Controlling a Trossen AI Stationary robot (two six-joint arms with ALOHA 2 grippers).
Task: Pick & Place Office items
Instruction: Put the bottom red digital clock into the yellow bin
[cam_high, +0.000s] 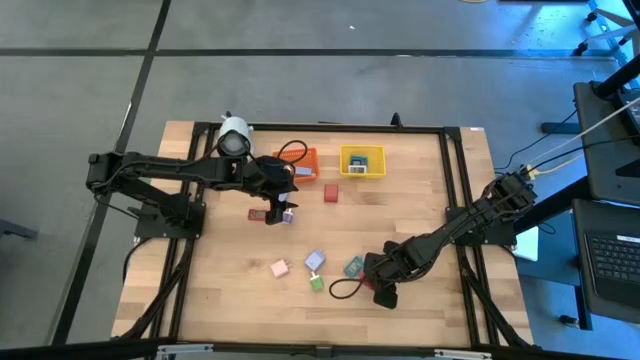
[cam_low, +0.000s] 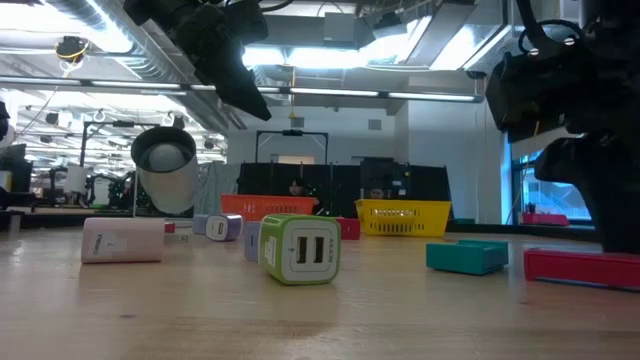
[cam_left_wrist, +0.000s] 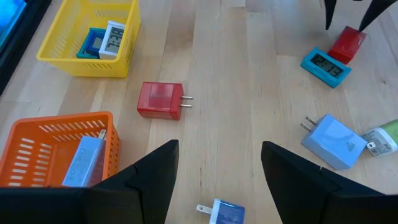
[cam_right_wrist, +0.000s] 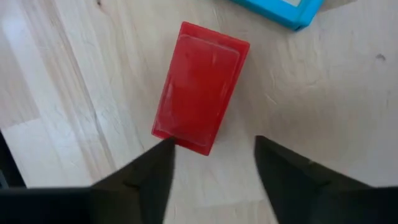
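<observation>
Two tools stand apart: our right tool (cam_right_wrist: 210, 163) hovers over the red block (cam_right_wrist: 200, 86) near the worktop's front edge, so we should straddle its narrow sides squarely before closing, while the left tool (cam_left_wrist: 219, 163) waits near the orange bin (cam_left_wrist: 37, 146).

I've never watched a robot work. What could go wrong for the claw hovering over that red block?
The right gripper is open just above the red block, which lies skewed to its fingers, so closing might twist or push it away. The teal clock sits right beside the block and could get bumped.
</observation>
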